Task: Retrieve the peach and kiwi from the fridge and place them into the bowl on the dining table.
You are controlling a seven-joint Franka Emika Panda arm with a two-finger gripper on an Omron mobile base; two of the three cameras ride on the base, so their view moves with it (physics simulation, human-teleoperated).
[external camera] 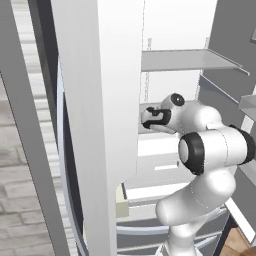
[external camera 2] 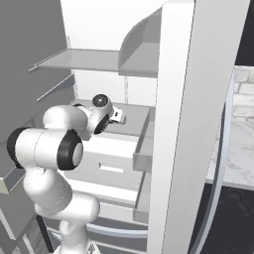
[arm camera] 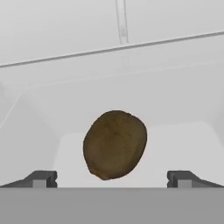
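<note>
**Kiwi on a white fridge shelf, gripper spread in front of it**

Kiwi point(arm camera: 115, 145), brown and oval, lies on a pale white floor inside the fridge point(external camera: 100, 90), seen in the hand view between and just beyond the two dark fingertips point(arm camera: 41, 178) of the gripper point(arm camera: 112, 179). The gripper's jaws stand wide apart and hold nothing; whether they touch the fruit cannot be told. White walls rise around the kiwi, and a thin ridge crosses the back wall above it.

From the base views, the white arm point(external camera: 200, 150) reaches into the open fridge at mid height, its hand over a white drawer front point(external camera 2: 111, 154). A grey shelf point(external camera: 185, 60) juts out above the hand. The fridge's open door panel point(external camera 2: 193, 124) stands tall in the foreground. Past it on the right base view shows a marble-patterned surface point(external camera 2: 240, 134); a pale brick-like wall point(external camera: 15, 165) shows on the left base view.
</note>
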